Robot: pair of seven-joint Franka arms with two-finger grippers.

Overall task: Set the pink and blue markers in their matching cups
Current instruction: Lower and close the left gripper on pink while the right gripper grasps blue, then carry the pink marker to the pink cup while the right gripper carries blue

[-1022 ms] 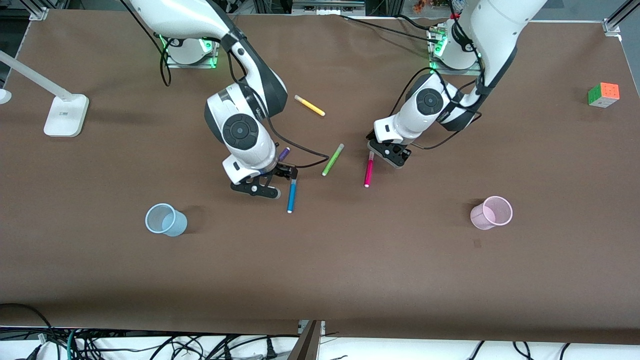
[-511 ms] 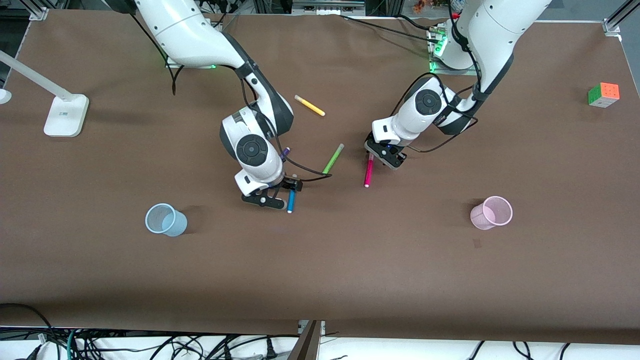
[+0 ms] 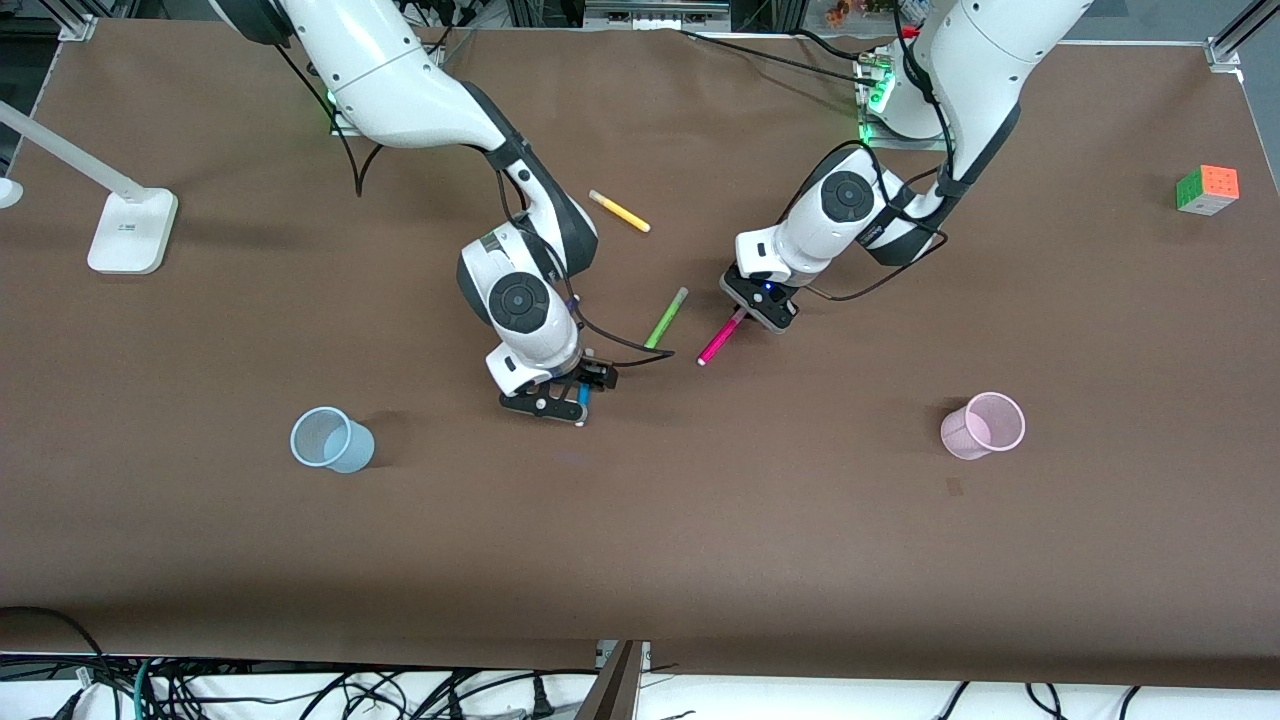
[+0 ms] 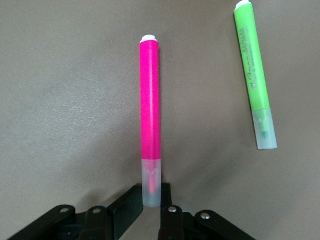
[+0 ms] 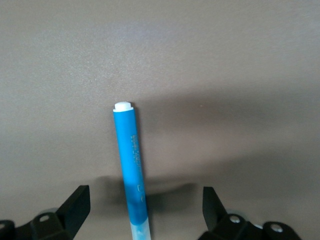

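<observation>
Both arms are at the pick step, one marker each, nothing in the cups yet.

Left gripper (image 4: pixel 152 204): fingers closed on the pale cap end of the pink marker (image 4: pixel 150 102). The barrel sticks out ahead of the fingers, white tip away from the wrist. In the front view the marker sits mid-table, angled, beside the green pen (image 3: pixel 666 318); we can't tell whether it's off the mat yet.

Right gripper (image 5: pixel 144 212): fingers spread wide, one on each side of the blue marker (image 5: pixel 130 160), touching neither side. The marker runs lengthwise between them on the brown table (image 3: pixel 700 560), so no grasp yet.

Pink cup (image 3: pixel 983 425) stands upright toward the left arm's end of the table, well apart from its marker. Blue cup (image 3: pixel 329 439) stands upright toward the right arm's end, near the right gripper.

Next, as we judge it: the right closes on the blue barrel, the left lifts. Both need to turn the markers upright over the rims, since the cups look light and could tip on a side knock. Green pen is close to the pink one, so lift straight.
</observation>
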